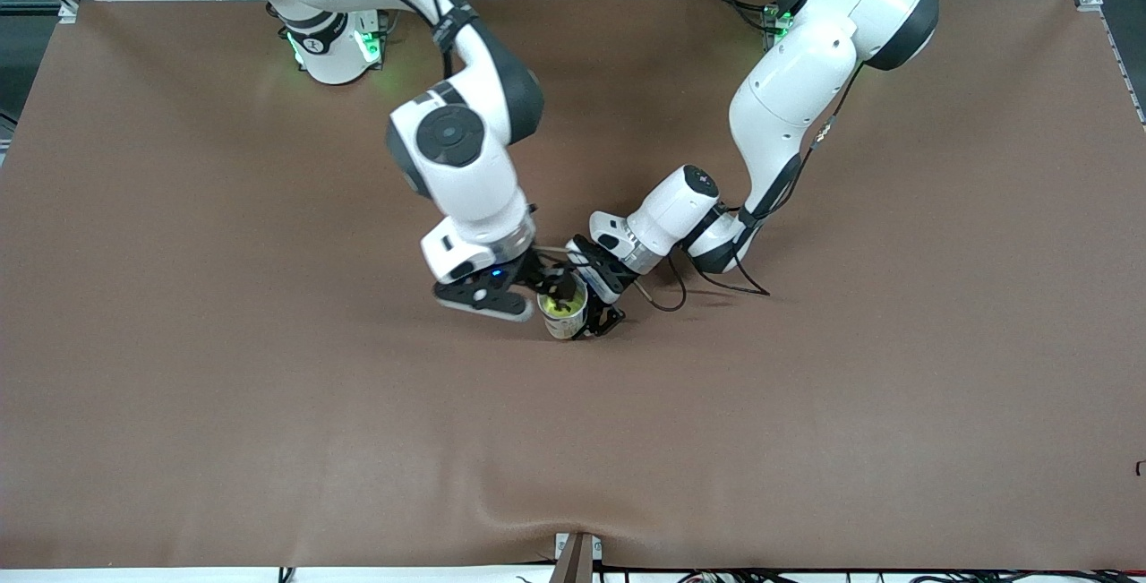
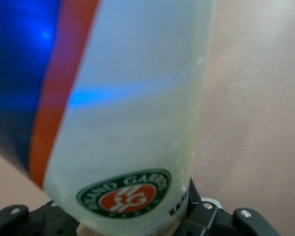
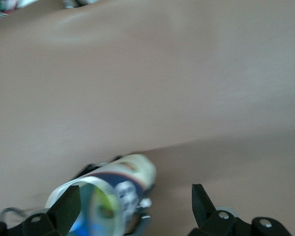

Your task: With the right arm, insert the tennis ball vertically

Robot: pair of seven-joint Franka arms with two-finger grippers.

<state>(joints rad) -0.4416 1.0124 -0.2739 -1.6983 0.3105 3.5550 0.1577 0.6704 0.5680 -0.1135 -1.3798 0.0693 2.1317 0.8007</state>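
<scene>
**A:** Start with the biggest thing. The brown table (image 1: 269, 386) is bare apart from the cluster near its middle. Your right arm (image 1: 466, 171) comes down from its base, and your left arm (image 1: 788, 108) folds in low from the other end. Both meet at the tennis ball can (image 1: 564, 312), which stands upright with its mouth open upward.

**B:** And the left gripper?

**A:** The left gripper (image 1: 602, 289) is clamped around the can's wall, steadying it. In the left wrist view the can (image 2: 132, 113) fills the frame, its white label and round green-and-orange logo sitting right between the fingers.

**B:** The right one?

**A:** The right gripper (image 1: 535, 283) sits just over the can's mouth with its jaws spread wide and nothing between them. The right wrist view shows both fingertips (image 3: 69, 209) well apart and the can (image 3: 105, 196) seen from above the rim.

**B:** Where's the ball?

**A:** The tennis ball (image 1: 562, 304) shows as yellow-green inside the can's mouth. How deep it has settled, you cannot tell.

**B:** So which step are you in?

**A:** I'd judge the release is done, and the ball is in. Your next move is likely a sideways swing of the right gripper away from the can, keeping its fingers off the rim, while the left holds the can steady.
</scene>
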